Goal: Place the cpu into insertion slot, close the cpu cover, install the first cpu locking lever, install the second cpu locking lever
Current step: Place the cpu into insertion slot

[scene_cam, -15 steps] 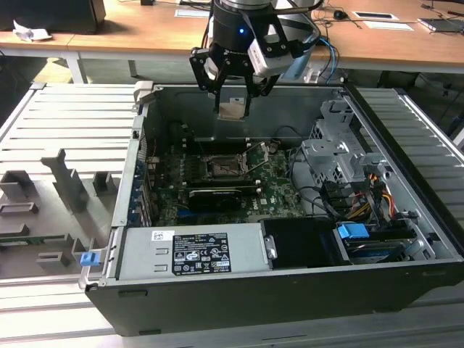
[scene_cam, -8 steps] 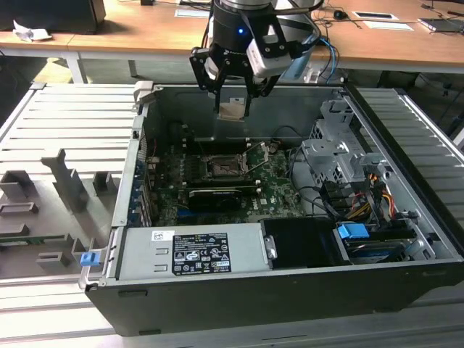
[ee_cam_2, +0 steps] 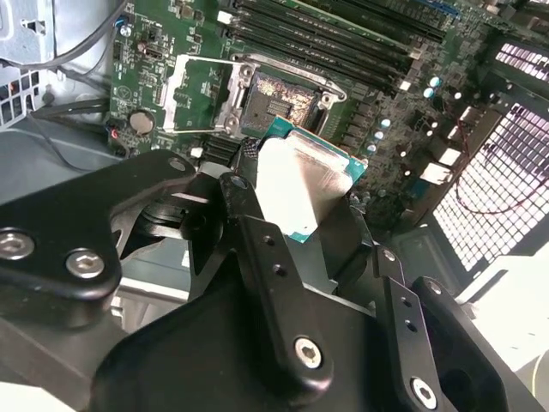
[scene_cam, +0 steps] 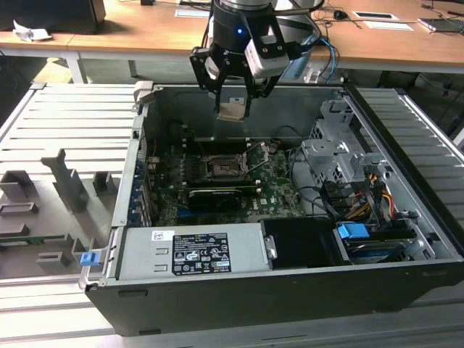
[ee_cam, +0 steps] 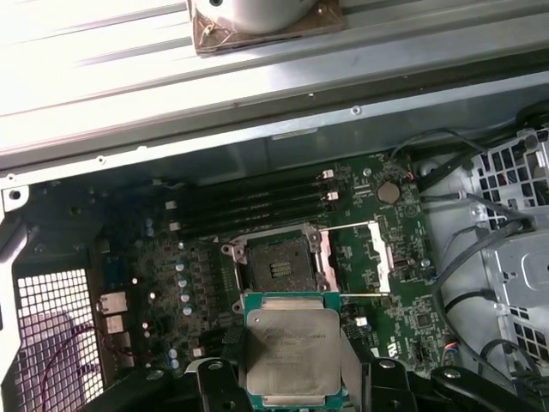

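My gripper [scene_cam: 233, 109] hangs above the open computer case, shut on the cpu [scene_cam: 233, 111], whose metal top looks pale tan in the exterior view. In both wrist views the chip's silver-grey top [ee_cam: 292, 348] [ee_cam_2: 304, 184] sits between the black fingers [ee_cam_2: 249, 206], well above the green motherboard [scene_cam: 279, 188]. The insertion slot [scene_cam: 223, 168] [ee_cam: 276, 262] [ee_cam_2: 279, 99] lies bare below, dark with a metal rim. The cpu cover [ee_cam: 364, 256] [ee_cam_2: 202, 94] is swung open and rests beside the slot. A thin metal lever [scene_cam: 255, 156] stands raised next to the socket.
Long black memory slots [ee_cam: 249, 210] run beside the socket. A black card [scene_cam: 214, 196] lies across the board. A silver power supply [scene_cam: 192, 250] fills the case front, and a drive cage [scene_cam: 341, 156] with cables is on the exterior view's right. Grey fixtures [scene_cam: 58, 181] stand outside.
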